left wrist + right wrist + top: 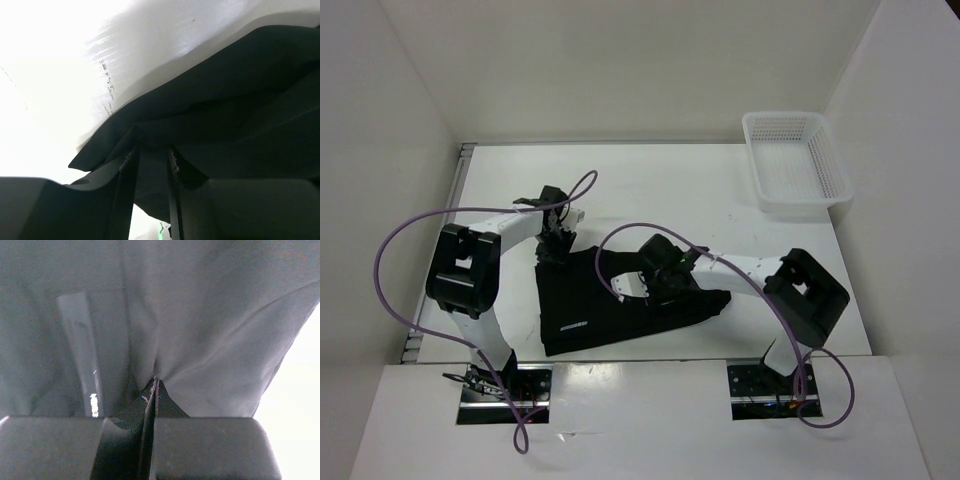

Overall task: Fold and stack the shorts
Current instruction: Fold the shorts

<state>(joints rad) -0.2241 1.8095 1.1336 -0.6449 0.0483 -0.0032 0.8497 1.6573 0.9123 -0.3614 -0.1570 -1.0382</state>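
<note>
Currently the left gripper [148, 150] pinches the far-left corner of the black shorts [582, 305], while the right gripper [154, 382] clamps a fold mid-fabric.

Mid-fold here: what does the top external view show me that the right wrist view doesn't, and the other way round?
Only top external: the whole outline of the shorts on the table, their pale printed mark, the left gripper at their far left corner, and the white mesh basket at the far right.
Only right wrist: the right gripper closed on a pinch of fabric, with creases fanning out from it.
Both: the black shorts and the right gripper over their middle.
</note>
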